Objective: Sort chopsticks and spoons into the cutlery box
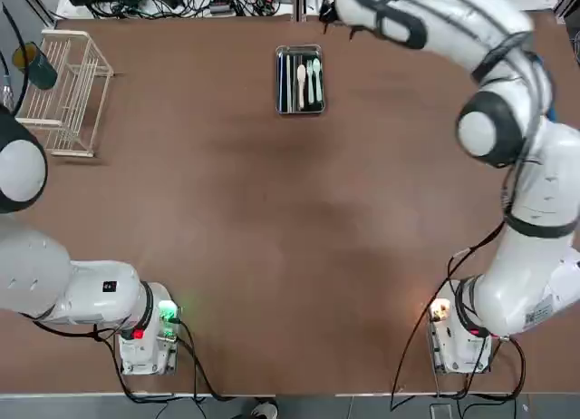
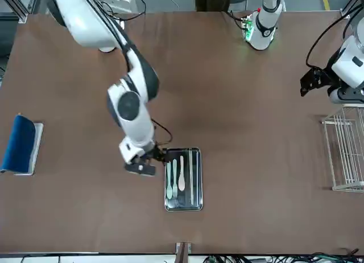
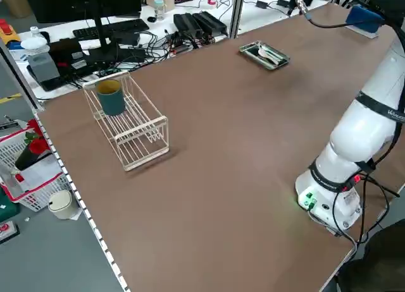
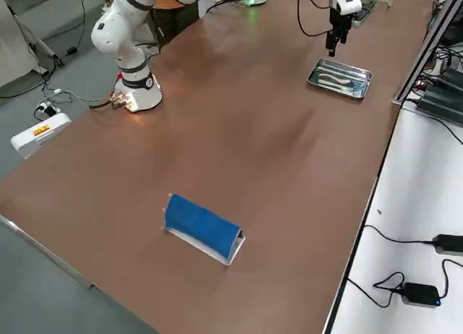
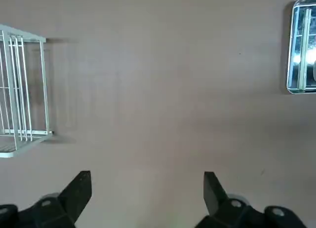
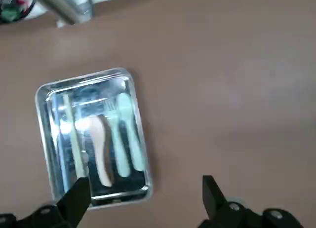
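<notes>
Cutlery box (image 1: 300, 80): at the far middle of the desk (image 1: 272, 228), long side running near to far; also seen in the right wrist view (image 6: 94, 136).
Chopsticks (image 1: 288, 80): inside the box along its left side, laid lengthwise; pale sticks also visible at (image 6: 73, 139).
Spoons (image 1: 309, 82): inside the box, right of the chopsticks, side by side; one cream (image 6: 98, 149), two pale green (image 6: 124, 134).
Right gripper (image 2: 140, 167): raised over the desk just right of the box, holding nothing; fingers (image 6: 212, 193) spread wide.
Left gripper (image 5: 147, 193): raised at the left of the desk, near the wire rack, holding nothing; fingers (image 5: 79, 188) spread wide.
Wire rack (image 1: 63, 92): white, at the far left of the desk, well apart from the box.
Cup (image 3: 111, 97): dark teal, sitting in the far end of the rack.
Blue pad (image 4: 202, 225): far right of the desk, well apart from the box.
</notes>
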